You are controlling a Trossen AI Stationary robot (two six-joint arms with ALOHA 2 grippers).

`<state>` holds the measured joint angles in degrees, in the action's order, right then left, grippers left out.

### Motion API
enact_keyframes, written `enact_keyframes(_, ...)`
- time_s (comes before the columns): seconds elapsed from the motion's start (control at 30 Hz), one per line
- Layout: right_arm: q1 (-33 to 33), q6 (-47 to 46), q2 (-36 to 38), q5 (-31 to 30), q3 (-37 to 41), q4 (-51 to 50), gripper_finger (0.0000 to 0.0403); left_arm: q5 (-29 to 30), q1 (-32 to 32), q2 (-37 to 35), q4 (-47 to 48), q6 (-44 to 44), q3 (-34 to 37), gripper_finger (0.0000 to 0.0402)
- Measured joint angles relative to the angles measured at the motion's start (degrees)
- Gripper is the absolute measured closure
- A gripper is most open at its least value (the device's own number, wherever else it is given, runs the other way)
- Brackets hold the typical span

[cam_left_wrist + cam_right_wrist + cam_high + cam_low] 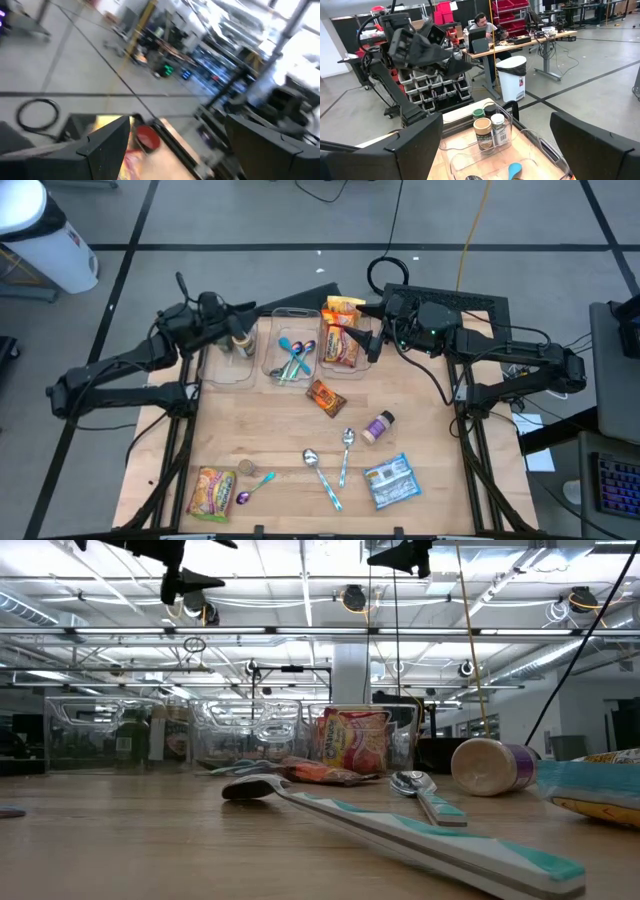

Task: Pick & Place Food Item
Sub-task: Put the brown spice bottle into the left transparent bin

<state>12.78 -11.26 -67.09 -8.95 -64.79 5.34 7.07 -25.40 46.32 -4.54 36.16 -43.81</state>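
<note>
Food packets lie flat on the wooden table: an orange-brown one [326,396] in the middle, a blue-white one [391,482] at the near right and a yellow one [211,491] at the near left. More packets [340,330] stand in the right clear bin [362,370] at the far edge. My left gripper [240,320] hangs open above the left bin [215,370]. The left wrist view, blurred, shows nothing between its fingers [175,145]. My right gripper [372,335] hangs open beside the right bin, holding nothing [495,145].
The left bin holds spice jars [487,131] and the middle bin [292,355] holds spoons. Loose on the table are a spice jar [378,426] on its side, two large spoons [318,470] [347,442] and a small spoon [258,480]. A person sits at a desk beyond the table [482,22].
</note>
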Motion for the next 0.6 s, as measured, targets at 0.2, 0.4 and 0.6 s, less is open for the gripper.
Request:
enact_keyframes(0.2,0.0,0.0,0.0,0.0,0.0,0.0,0.0039,-1.7,4.1,3.4,0.0,0.7,0.1,0.0066)
enact_keyframes(0.4,0.0,0.0,0.0,0.0,0.0,0.0,0.0039,-4.9,9.2,9.1,-8.8,0.1,0.1,0.0066)
enact_keyframes(0.6,0.0,0.0,0.0,0.0,0.0,0.0,0.0039,-5.3,11.6,15.3,-22.1,-1.0,0.1,0.0066)
